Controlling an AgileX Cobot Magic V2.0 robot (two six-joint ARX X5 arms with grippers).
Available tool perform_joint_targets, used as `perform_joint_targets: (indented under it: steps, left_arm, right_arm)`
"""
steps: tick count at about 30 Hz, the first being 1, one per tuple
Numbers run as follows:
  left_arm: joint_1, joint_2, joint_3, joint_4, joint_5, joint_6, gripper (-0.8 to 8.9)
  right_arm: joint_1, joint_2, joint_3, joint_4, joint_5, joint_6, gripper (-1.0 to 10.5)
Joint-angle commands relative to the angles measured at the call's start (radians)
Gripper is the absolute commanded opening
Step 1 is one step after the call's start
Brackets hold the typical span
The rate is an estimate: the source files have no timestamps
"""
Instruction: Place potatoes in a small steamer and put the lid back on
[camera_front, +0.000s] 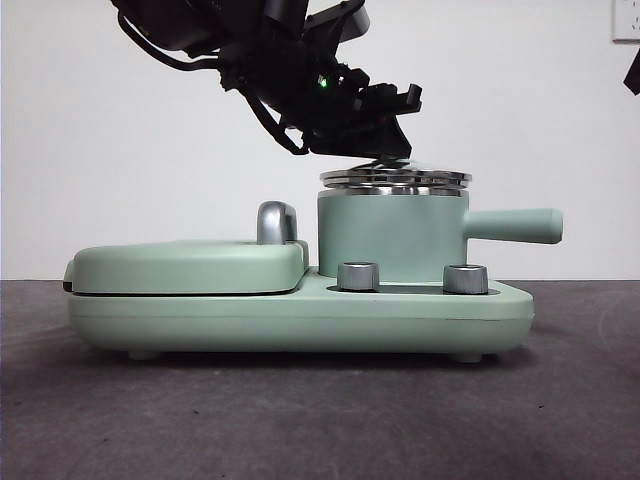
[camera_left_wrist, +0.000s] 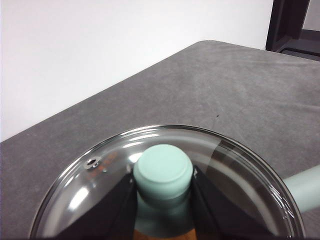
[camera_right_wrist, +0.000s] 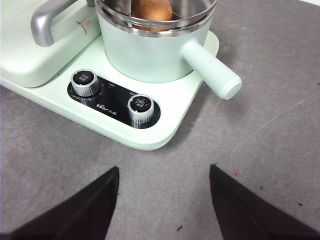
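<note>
The small steamer (camera_front: 390, 238) stands on the right of the green appliance, its long handle (camera_front: 515, 225) pointing right. The glass lid (camera_front: 395, 178) is held just above the pot's steel rim. My left gripper (camera_front: 388, 150) comes down from the upper left and is shut on the lid's mint-green knob (camera_left_wrist: 163, 172), one jaw on each side (camera_left_wrist: 163, 181). The orange-brown potato (camera_right_wrist: 151, 9) sits inside the pot (camera_right_wrist: 150, 50), and a sliver shows under the glass (camera_left_wrist: 165, 235). My right gripper (camera_right_wrist: 165, 200) is open and empty over the table in front of the appliance.
The flat green griddle cover (camera_front: 190, 265) with its chrome handle (camera_front: 277, 222) fills the appliance's left half. Two steel dials (camera_front: 358, 276) (camera_front: 465, 278) sit on the front of the base (camera_front: 300, 320). Grey table all around; white wall behind.
</note>
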Motion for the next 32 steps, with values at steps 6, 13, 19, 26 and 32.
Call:
perform_joint_targets:
  steps: [6, 13, 19, 26, 32]
  left_arm:
    - [-0.009, 0.025, 0.035, 0.026, -0.001, 0.011, 0.1]
    - [-0.008, 0.025, 0.035, -0.015, -0.051, 0.015, 0.1]
    - [-0.008, 0.023, 0.037, -0.047, -0.051, 0.019, 0.1]
    - [-0.008, 0.016, 0.049, -0.054, -0.055, 0.019, 0.1]
    - [-0.008, 0.016, 0.053, -0.077, -0.063, 0.019, 0.1]
  right_arm:
    - [0.009, 0.005, 0.008, 0.0, 0.005, 0.01, 2.9]
    - [0.009, 0.005, 0.008, -0.004, 0.005, 0.01, 2.9]
    - [0.009, 0.005, 0.008, -0.005, 0.005, 0.01, 2.9]
    - [0.009, 0.011, 0.008, -0.006, 0.005, 0.01, 2.9]
    - [0.009, 0.025, 0.008, -0.011, 0.005, 0.01, 2.9]
